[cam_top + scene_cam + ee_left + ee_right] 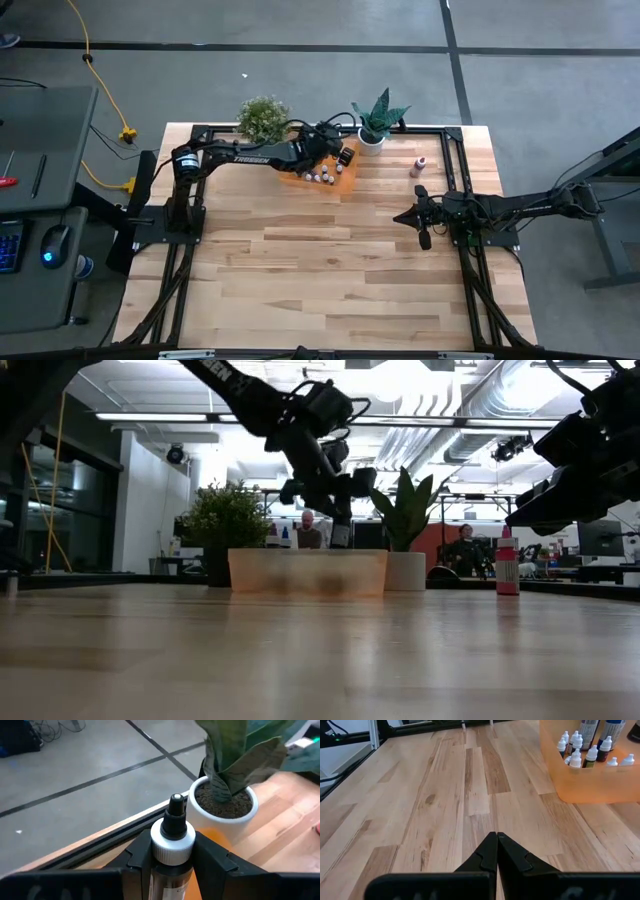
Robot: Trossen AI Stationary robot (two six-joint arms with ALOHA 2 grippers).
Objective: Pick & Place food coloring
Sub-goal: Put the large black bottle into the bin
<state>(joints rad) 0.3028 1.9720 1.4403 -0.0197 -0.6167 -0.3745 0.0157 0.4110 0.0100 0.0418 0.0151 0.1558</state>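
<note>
Plants (380,120) flanking bin (318,178) — foreground open

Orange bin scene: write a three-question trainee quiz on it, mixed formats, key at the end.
1. True or false: the left tool is closed on a bottle with a white collar and black tip.
2. Multiple choice: where does the pink bottle stand? A) in the orange bin B) alone on the table, to the right of the bin C) in the right tool
3. Fill in: the right tool waits over bare wood with its fingers ____.

Key: 1 true; 2 B; 3 shut.
</note>
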